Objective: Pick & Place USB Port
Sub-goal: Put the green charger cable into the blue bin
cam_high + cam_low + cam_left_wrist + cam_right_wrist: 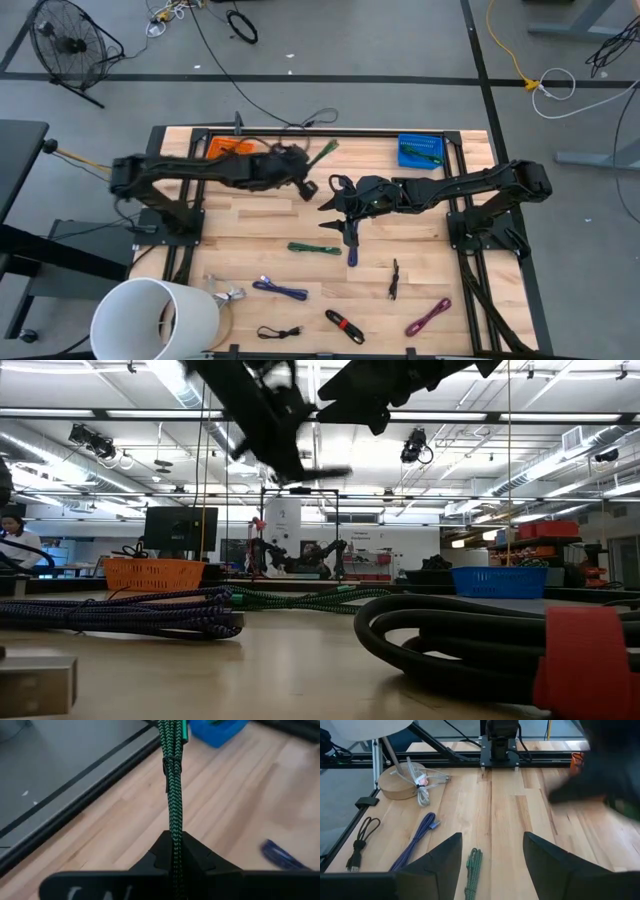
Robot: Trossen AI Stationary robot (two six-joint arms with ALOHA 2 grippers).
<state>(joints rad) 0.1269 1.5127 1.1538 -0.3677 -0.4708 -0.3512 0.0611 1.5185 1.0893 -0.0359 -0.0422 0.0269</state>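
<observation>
So the left tool (175, 851) is clamped on a green cable (172, 790) lifted off the desk (420, 270) — picking done, placing left — while the right tool (492, 865) hangs open mid-desk.

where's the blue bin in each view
high: blue bin at the table's top right corner.
low: right, in the background.
left wrist: top edge, right of the green cable.
right wrist: not in it.
shared landmark: the table.

Left hand (303, 172) grips a green cable (322, 154) above the table.
</observation>
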